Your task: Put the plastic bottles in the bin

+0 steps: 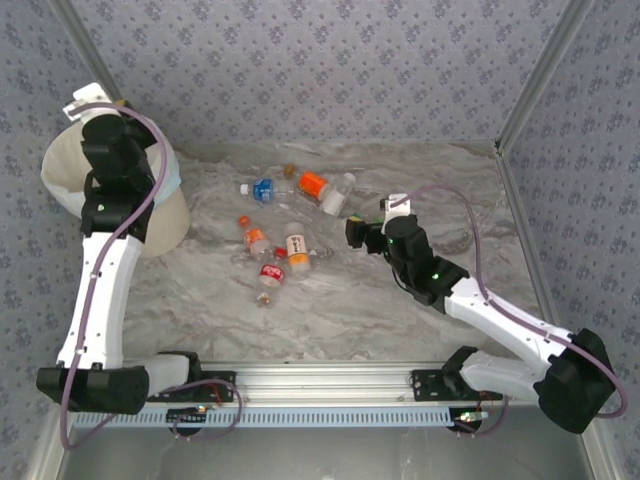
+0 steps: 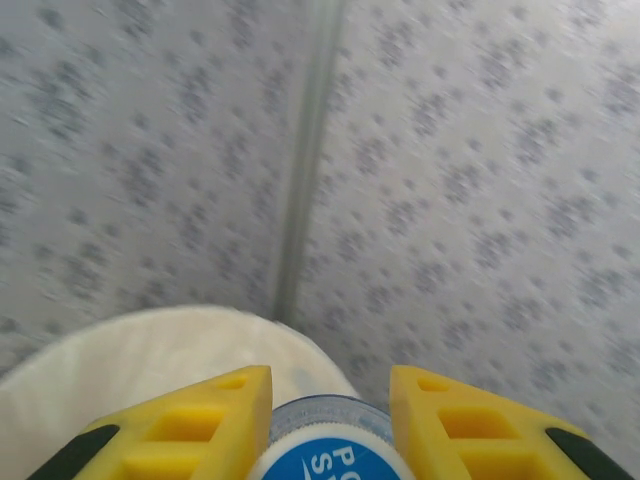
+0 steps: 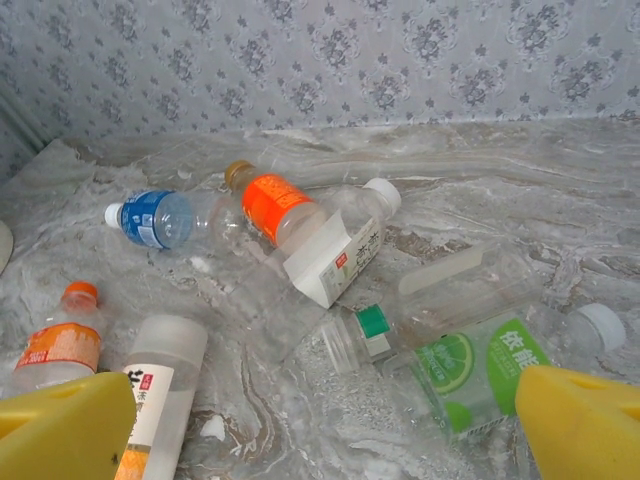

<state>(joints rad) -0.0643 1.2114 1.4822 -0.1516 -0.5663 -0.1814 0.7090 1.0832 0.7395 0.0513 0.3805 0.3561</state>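
The left tool is clamped on a bottle, its blue label showing between the fingers. It is held just above the bin, whose white liner rim curves beneath. The right tool stands wide apart, well above the bench, gripping nothing. A green bottle lies on its side between the fingers. A white-capped bottle lies just beside one finger. Beyond them lie a blue bottle and an orange bottle.
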